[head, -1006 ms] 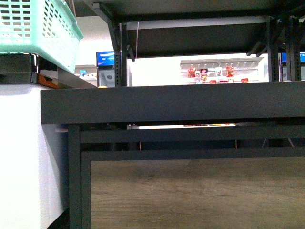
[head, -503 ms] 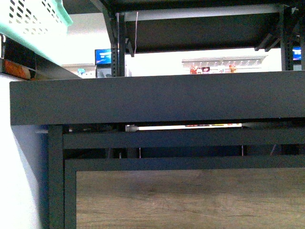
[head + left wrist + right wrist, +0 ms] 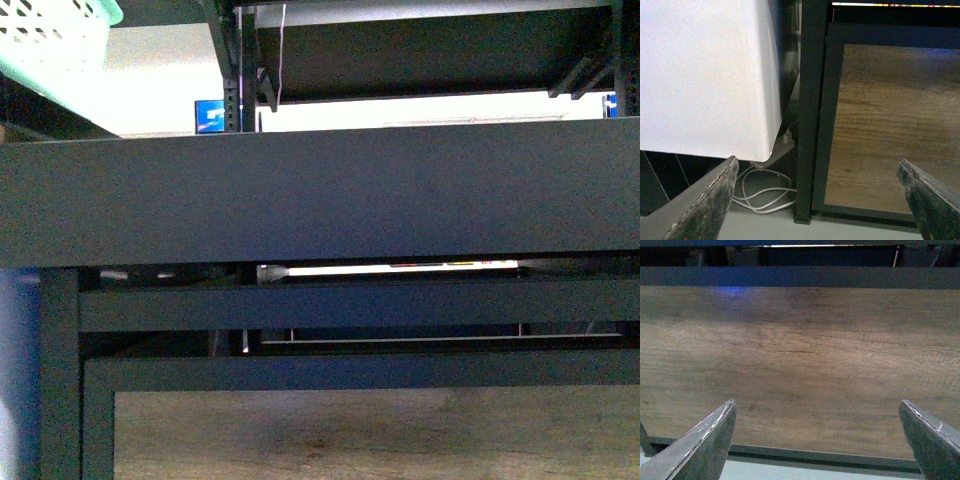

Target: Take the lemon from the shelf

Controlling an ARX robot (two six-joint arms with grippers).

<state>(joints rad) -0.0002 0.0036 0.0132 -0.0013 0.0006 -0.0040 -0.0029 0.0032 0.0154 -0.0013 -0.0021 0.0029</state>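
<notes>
The left gripper has its two worn, dark metal fingers spread wide apart with nothing between them. The right gripper is the same: released, jaws parted, empty.

Between the left fingers stands a black upright of the large black metal shelf. Its foot rests on the pale grey floor. Just beside that upright, on the side away from the shelf, is a big white smooth-sided block. Under the block's lower edge a loose white cable lies coiled on the floor.

On the upright's other side a brown wood-grain panel is set inside the shelf's black frame. The right wrist view faces that same kind of panel square on. A black rail runs along its top and another along its bottom, just above the floor.

From the front view the shelf fills most of the picture. The thick matte edge of one broad deck runs across the middle, with cross-rails and the wood-grain panel below it and another dark deck above.

At the upper left corner is a mint-green slotted plastic basket, and near it, farther back, a small blue screen. The deck's top surface is hidden behind its own edge — the small yellow lemon shows in none of the three views.
</notes>
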